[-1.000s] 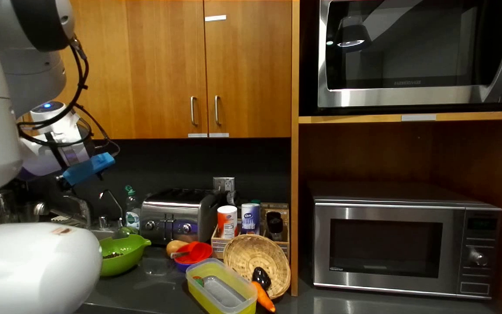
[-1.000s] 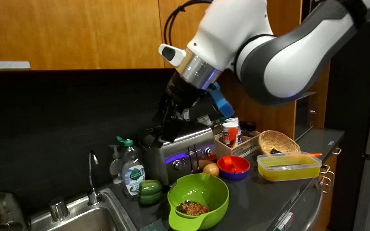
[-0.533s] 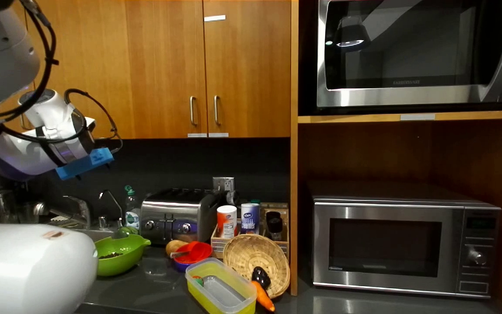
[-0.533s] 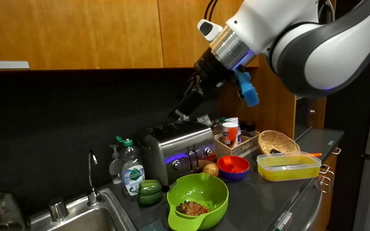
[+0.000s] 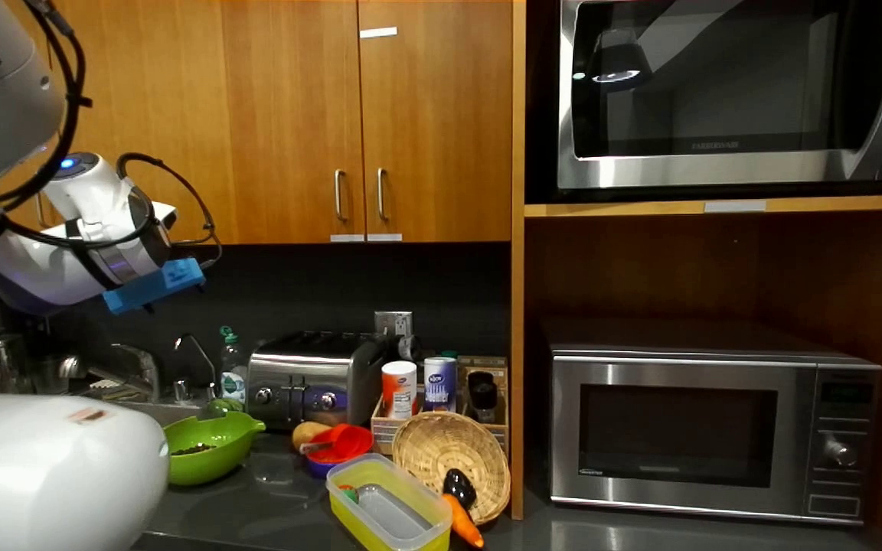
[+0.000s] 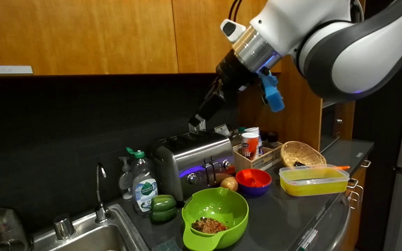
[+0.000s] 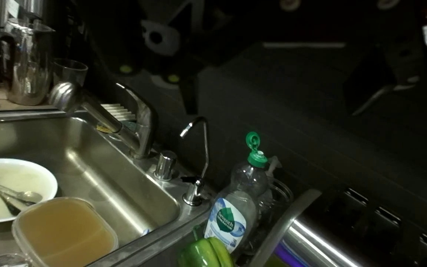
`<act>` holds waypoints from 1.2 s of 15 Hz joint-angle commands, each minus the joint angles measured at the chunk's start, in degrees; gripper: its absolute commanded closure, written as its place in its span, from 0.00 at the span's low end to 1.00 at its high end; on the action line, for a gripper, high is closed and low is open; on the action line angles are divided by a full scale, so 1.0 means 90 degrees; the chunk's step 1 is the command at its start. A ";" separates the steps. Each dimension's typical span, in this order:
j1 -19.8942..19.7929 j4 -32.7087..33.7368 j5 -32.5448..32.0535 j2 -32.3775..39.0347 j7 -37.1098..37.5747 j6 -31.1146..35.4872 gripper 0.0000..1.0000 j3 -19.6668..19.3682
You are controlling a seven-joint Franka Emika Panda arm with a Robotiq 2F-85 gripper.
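while the gripper (image 6: 198, 118) hovers, the toaster (image 6: 196, 162) stands lower, apart.

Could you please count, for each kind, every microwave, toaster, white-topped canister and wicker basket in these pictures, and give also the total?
Microwaves: 2
Toaster: 1
White-topped canisters: 2
Wicker basket: 1
Total: 6

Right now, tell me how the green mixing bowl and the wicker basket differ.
The green mixing bowl is smooth and glossy; the wicker basket is tan and woven. The bowl stands upright, while the basket is tilted. The bowl's rim juts out into a lip, whereas the basket's looks plainly round. Both are on the dark countertop.
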 commanded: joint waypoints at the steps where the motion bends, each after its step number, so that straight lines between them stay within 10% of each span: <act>1: -0.0515 0.0099 0.0108 -0.0145 0.0476 -0.0752 0.00 0.0134; 6: -0.0917 0.0167 0.0146 -0.0091 0.1016 -0.1972 0.00 0.0094; 18: -0.0312 0.0164 0.1684 -0.0388 0.0839 -0.3529 0.00 -0.0508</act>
